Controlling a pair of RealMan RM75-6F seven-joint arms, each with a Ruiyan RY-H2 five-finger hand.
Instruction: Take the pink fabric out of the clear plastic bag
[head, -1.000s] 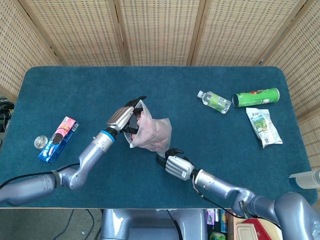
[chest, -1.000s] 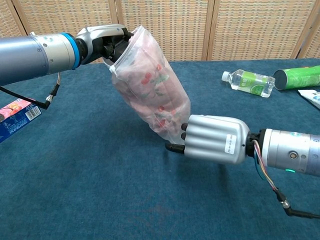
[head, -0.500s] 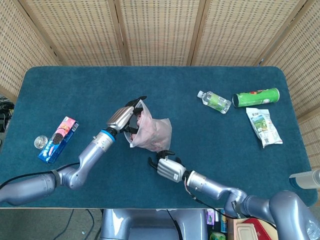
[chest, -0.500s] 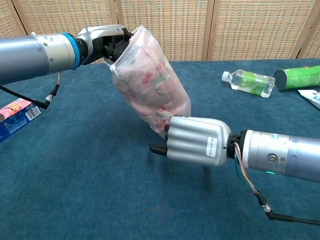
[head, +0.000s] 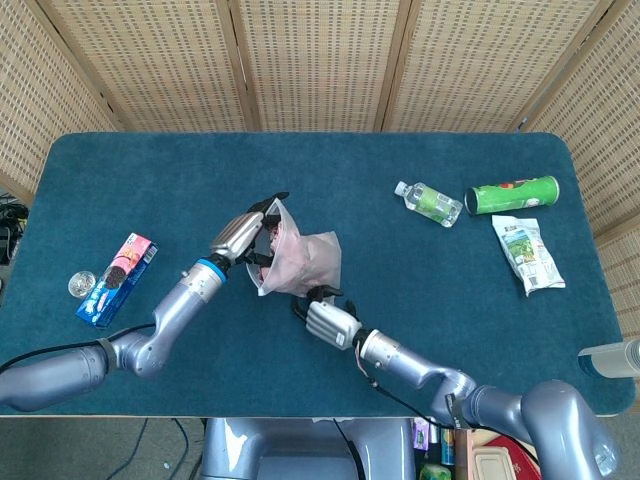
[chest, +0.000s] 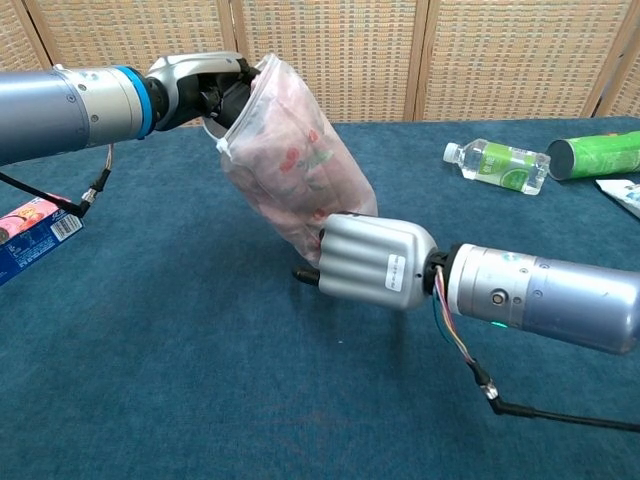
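The bench (head: 140, 180) is covered by a dark teal, carpet-like cloth with rounded far corners. Behind it, a folding screen (head: 320, 60) of woven wicker panels set in pale wooden frames is seen, closing off the back and both sides. The scene is evenly lit, and only soft shadows are cast on the cloth.

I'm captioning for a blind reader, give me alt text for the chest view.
The left robot hand holds up pink fabric inside the mouth of a clear bag, while the right robot hand reaches its bottom above a blue table.
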